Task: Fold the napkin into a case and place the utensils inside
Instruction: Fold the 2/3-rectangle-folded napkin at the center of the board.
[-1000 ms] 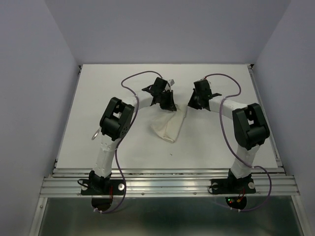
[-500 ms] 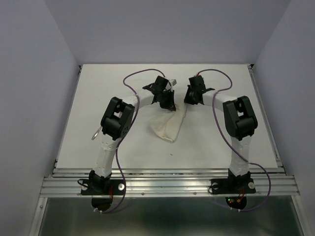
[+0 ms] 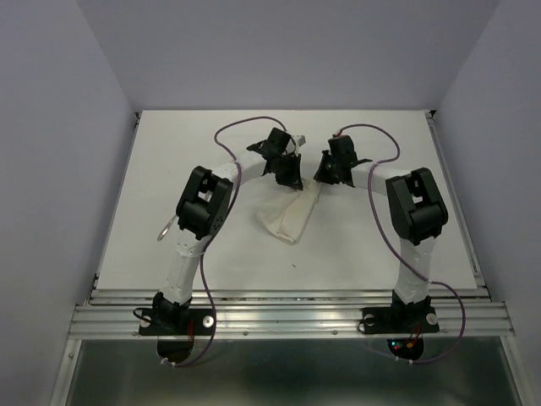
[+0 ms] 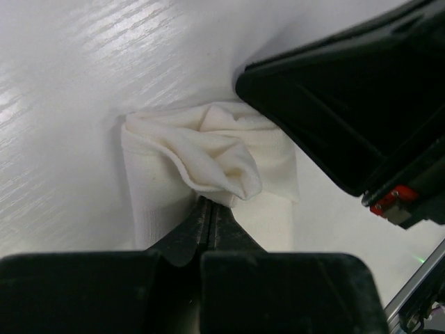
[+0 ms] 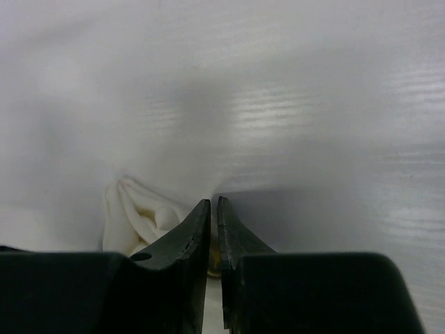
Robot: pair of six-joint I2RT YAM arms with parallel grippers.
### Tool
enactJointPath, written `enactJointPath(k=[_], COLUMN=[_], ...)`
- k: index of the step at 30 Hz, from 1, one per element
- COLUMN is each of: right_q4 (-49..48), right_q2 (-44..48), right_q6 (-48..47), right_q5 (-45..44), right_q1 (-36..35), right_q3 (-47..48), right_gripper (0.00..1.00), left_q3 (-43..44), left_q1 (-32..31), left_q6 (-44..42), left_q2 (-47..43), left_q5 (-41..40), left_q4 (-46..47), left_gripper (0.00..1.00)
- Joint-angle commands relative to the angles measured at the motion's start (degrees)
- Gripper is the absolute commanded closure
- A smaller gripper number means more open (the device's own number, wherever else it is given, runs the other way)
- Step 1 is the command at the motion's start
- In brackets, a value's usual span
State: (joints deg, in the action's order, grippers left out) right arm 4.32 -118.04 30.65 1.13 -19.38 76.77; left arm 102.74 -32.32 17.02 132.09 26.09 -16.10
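White table [image 3: 169, 169], pale walls on 3 sides. Napkin [image 3: 287, 216] lies folded on the table, narrowing toward its far end. Left gripper [image 3: 292, 180] is at the napkin's far end, jaws fully closed, pinching a raised fold of napkin. Right gripper [image 3: 321, 178] is at the napkin's far right corner, jaws nearly closed with 1 thin slit. Whether it holds cloth cannot be determined.

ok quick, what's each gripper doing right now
left gripper: closed, pinching the bunched edge of the napkin.
right gripper: jaws almost together with a thin gap; cannot tell if it holds anything.
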Motion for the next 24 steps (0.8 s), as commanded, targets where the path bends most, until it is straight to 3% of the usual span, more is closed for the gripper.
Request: enactJointPath(k=[1,9,20,24], right_q4=[-2.1,-6.2,-4.4,0.4], right_q2=[4.7,11.0,16.3,19.2], right_q6=[2.0,5.6,4.7,4.7], right_q5=[2.8,2.8,4.1,-3.7], right_q1=[0.3,-0.2,-0.2,-0.2], right_q3=[-8.0,-19.0,-19.9,-19.6], right_gripper=[0.85,0.87,0.87,0.87], left_q3=[2.5,2.4,-2.6,-3.9], left_q1=[-0.1,-0.4,-1.7,-2.6], left_q6=[-2.0,-3.4,-4.4,-5.5], left_q2=[2.1,1.1,-4.3,-6.0], left_q5=[-1.1,1.3,5.9,6.5], left_q4=[-3.5,-4.1,-2.0,-1.7], left_gripper=[1.00,1.00,1.00,1.00])
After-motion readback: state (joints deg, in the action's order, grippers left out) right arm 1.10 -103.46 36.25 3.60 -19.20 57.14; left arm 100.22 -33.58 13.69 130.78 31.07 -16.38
